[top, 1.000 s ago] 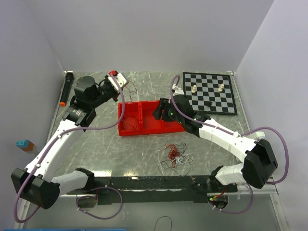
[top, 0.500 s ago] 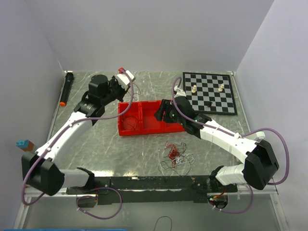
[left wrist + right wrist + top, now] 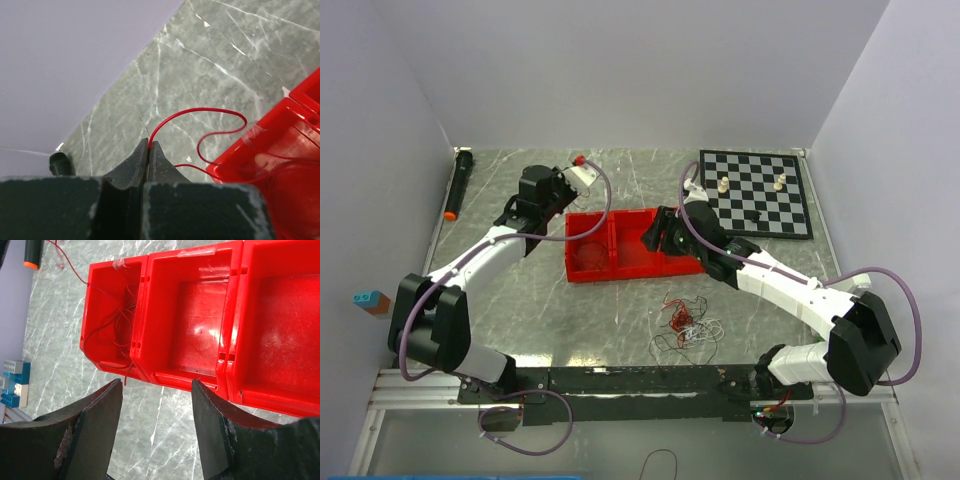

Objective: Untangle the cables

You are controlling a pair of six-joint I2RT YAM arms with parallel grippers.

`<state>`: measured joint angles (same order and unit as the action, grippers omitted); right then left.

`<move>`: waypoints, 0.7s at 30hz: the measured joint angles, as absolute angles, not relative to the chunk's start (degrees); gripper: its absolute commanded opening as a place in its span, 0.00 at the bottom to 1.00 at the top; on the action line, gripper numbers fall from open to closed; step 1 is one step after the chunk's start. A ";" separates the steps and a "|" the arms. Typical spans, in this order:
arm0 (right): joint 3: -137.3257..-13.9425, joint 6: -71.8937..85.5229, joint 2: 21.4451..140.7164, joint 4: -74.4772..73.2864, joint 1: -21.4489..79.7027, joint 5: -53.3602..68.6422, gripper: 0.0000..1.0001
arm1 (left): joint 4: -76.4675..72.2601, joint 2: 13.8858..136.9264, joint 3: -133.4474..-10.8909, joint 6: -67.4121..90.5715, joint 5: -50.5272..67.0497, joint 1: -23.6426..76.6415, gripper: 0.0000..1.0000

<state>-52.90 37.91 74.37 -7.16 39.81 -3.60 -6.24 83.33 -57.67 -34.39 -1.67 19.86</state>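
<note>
The red wire [image 3: 200, 111], pinched between the closed left fingers [image 3: 156, 156] at the overhead view's upper left, is judged best lowered slowly into the left compartment of the tray [image 3: 620, 274], where its slack trails. The right fingers [image 3: 95, 420], spread wide and empty, are held over that tray. Counted: one desk [image 3: 540, 310], one chessboard [image 3: 756, 192], one three-compartment tray, one tangle of cables [image 3: 686, 322] at lower centre, one held wire.

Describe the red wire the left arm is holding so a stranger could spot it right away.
Find the red tray on the table; its leftmost compartment holds loose thin wires. One red wire loops out of it over the marble into the shut left end effector. Unlike the red, white and black tangle nearer the arm bases, it is a single held strand.
</note>
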 measured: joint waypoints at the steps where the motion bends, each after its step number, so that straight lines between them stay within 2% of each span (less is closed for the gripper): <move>1: -52.90 37.93 74.37 -7.07 39.81 -3.57 0.64 | -6.96 83.40 -57.58 -34.98 -1.67 19.79 0.01; 8: -51.72 38.13 73.93 -6.76 39.31 -3.62 0.64 | -9.32 82.17 -52.10 -40.38 -1.69 23.57 0.01; 14: -50.98 38.13 72.29 -6.92 38.79 -3.88 0.64 | -1.76 86.26 -53.12 -40.01 -3.84 27.42 0.01; 16: -50.92 38.13 71.46 -6.92 38.59 -3.95 0.64 | 0.34 88.12 -54.46 -39.42 -4.78 27.40 0.11; 18: -50.72 38.15 70.72 -6.81 38.46 -4.08 0.64 | 1.80 88.92 -54.98 -39.22 -5.56 27.29 0.16; 21: -50.11 38.22 70.11 -6.90 38.28 -4.10 0.65 | 4.14 89.01 -55.57 -38.61 -5.89 27.55 0.33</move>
<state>-50.11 38.22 70.11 -6.90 38.28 -4.10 4.14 89.01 -55.57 -38.61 -5.89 27.55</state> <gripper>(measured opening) 0.642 0.171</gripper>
